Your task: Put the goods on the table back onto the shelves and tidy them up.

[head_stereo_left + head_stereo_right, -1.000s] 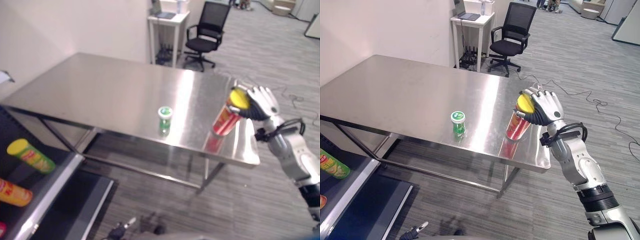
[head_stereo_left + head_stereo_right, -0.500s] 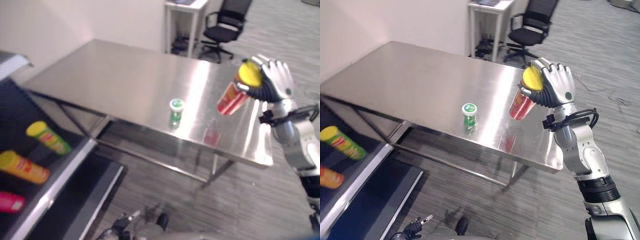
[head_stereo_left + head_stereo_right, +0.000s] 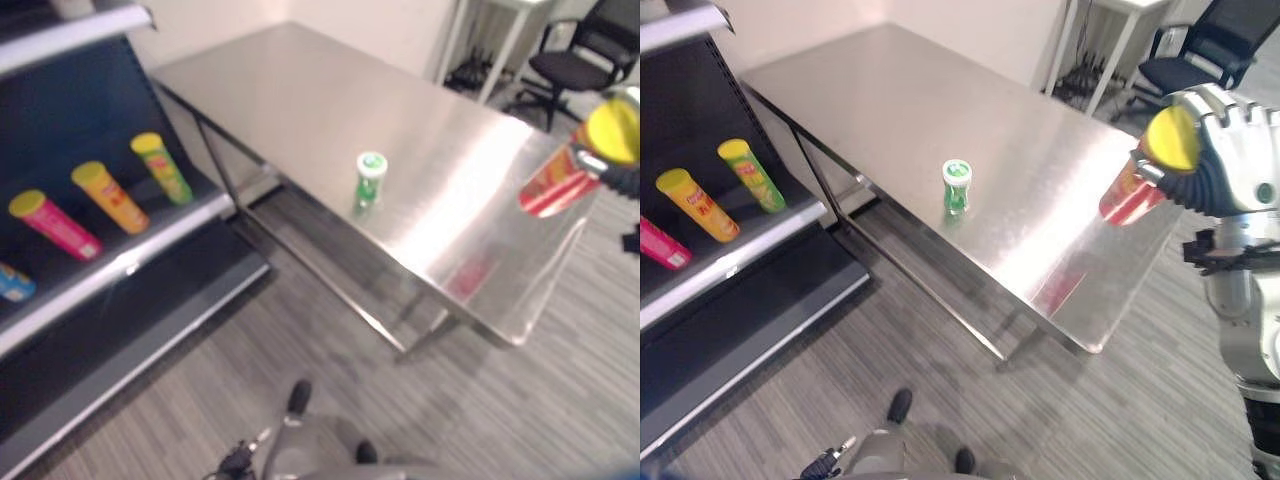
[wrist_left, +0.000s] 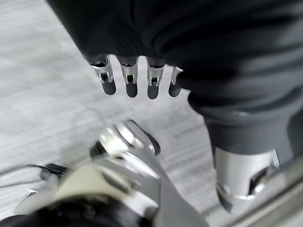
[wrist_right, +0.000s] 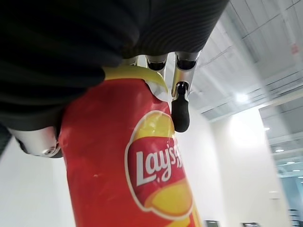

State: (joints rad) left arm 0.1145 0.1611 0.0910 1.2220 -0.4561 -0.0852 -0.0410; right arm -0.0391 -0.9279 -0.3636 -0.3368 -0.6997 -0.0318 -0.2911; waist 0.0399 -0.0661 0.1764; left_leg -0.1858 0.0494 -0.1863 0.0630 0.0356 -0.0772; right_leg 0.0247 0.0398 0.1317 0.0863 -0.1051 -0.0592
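- The right hand (image 3: 1225,165) has its fingers curled round a red chip can (image 3: 1127,190) with a yellow lid, holding it tilted in the air above the table's right edge.
- The left hand (image 4: 137,78) hangs over the floor with its fingers straight, holding nothing.
- A small green bottle (image 3: 956,186) stands upright near the front edge of the steel table (image 3: 890,90).
- On the shelf (image 3: 735,255) to the left stand a green can (image 3: 753,174), an orange can (image 3: 696,204) and a pink can (image 3: 660,245), side by side and apart.

A black office chair (image 3: 1225,45) stands beside a white side table (image 3: 1118,30) (both on grey carpet).
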